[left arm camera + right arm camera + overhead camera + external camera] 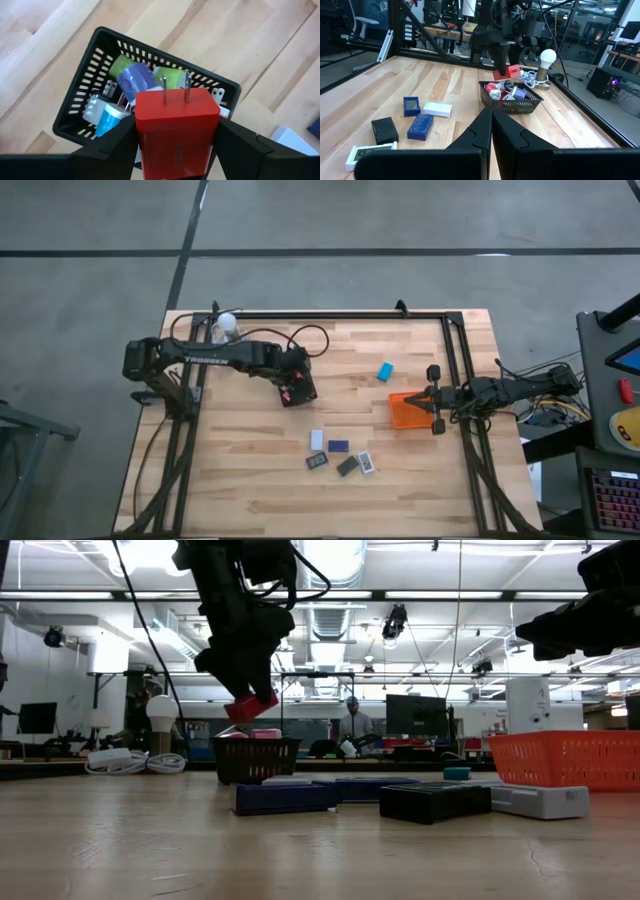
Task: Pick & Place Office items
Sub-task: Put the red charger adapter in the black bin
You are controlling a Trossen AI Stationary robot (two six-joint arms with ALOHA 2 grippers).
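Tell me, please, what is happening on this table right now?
The left gripper holds a red plug adapter above the black mesh basket, which already contains several small items. The right gripper waits shut above the orange basket. More small blocks lie on the table.

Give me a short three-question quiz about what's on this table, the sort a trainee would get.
1. True or false: the left gripper holds a red plug-in charger over the black mesh basket.
2. Which tray sits below the right gripper? A) the orange basket B) a glass bowl C) a cardboard box
3. Fill in: the lone light-blue block lies apart from the cluster of flat items, nearer the ____ basket.

Key: 1 true; 2 A; 3 orange.
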